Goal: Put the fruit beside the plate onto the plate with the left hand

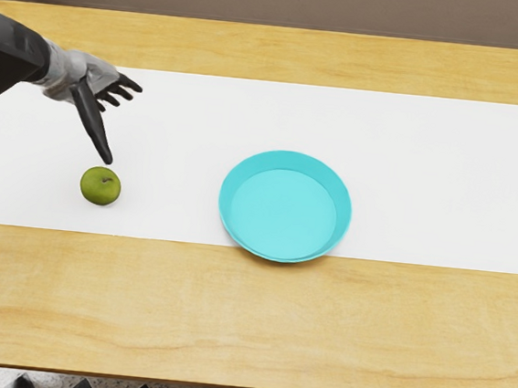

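1. Looking first at the apple [100, 185], we found it on the white strip [426, 173], left of the plate [285, 210] and well apart from it, with its stalk end up.
2. We judged it light, hard and smooth. It seemed round enough to roll if nudged and slick enough to slip out of a shallow pinch. We thought it would not break but might bruise if dropped.
3. We reckoned the safest hold was around its widest part, taken from above, with the thumb on one side and the fingers opposite.
4. The left hand [90, 86] hung up and to the left of the apple, spread and holding nothing. One finger [95, 128] pointed down at the fruit. Its tip was close to the top of the apple, but we could not tell whether it touched.
5. The plate was empty. We judged its low rim easy to clear when setting the apple down.
6. The strip ran across a wooden table [248, 312]. We saw no right hand.
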